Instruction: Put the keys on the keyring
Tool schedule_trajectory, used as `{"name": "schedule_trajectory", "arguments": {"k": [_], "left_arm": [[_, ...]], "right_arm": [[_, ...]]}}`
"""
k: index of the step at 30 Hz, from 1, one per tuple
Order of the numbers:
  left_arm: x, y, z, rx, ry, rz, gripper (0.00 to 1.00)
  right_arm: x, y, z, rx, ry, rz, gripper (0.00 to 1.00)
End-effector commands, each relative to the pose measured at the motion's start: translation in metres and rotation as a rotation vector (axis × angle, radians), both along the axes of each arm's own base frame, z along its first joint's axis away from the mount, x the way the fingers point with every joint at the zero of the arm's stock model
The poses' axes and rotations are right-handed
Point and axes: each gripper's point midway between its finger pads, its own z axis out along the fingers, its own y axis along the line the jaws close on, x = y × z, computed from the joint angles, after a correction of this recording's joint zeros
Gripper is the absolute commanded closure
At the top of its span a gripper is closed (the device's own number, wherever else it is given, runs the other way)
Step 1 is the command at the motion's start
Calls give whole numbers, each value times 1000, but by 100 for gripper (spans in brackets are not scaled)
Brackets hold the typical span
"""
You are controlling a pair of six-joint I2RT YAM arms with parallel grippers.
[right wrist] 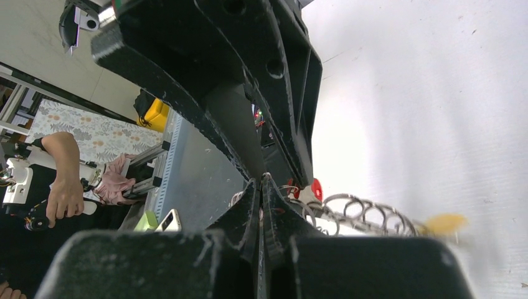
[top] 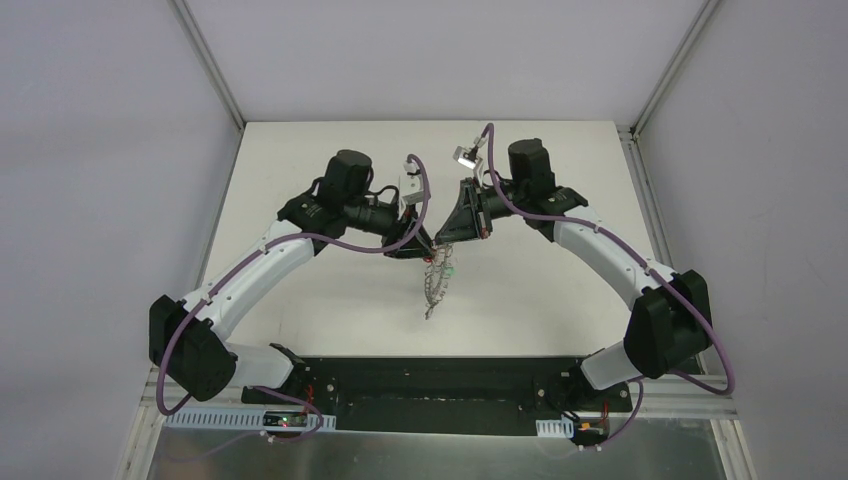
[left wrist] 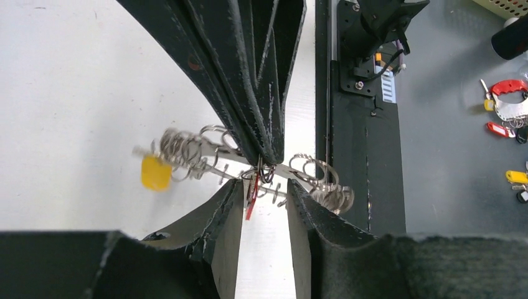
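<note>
The keyring (top: 435, 288) hangs edge-on over the white table, between the two arms. My right gripper (right wrist: 260, 182) is shut on its metal strip. The coiled rim (right wrist: 367, 215) runs off to the right of that gripper. A red key (left wrist: 251, 196) dangles from the strip, in the gap of my left gripper (left wrist: 264, 187). That gripper's jaws stand apart, and the red key hangs close to the left finger (left wrist: 230, 205). A yellow key (left wrist: 155, 172) hangs at the keyring's far left end, blurred. In the top view both grippers' tips meet at the keyring's upper end.
The black base plate (left wrist: 355, 156) runs along the table's near edge. Several spare keys (left wrist: 507, 87) with red and yellow heads lie on the grey floor beyond it. A person's arm (right wrist: 62, 174) and a phone (right wrist: 165, 221) show outside the cell.
</note>
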Motion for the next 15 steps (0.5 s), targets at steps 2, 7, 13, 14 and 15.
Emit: {"name": "schedule_trajectory", "arguments": {"k": [2,7,13,14,15], "left_arm": [[4,0,30,-57,-55,6,67],[6,-5,32,-81,-27,7,66],[7,-8,32,-91,-9,6,69],[7,-8,31,-92,-6,6,70],[8,-8,31,-93,-3,6,71]], "right_arm": [[-10,-6,23,63,-82,42,100],[-11,-6,23,63,-83,39,100],[-11,-6,22,61,-82,37,100],[-11,-6,22,61,-83,38,100],[-10,-6,22,62,-83,37,100]]}}
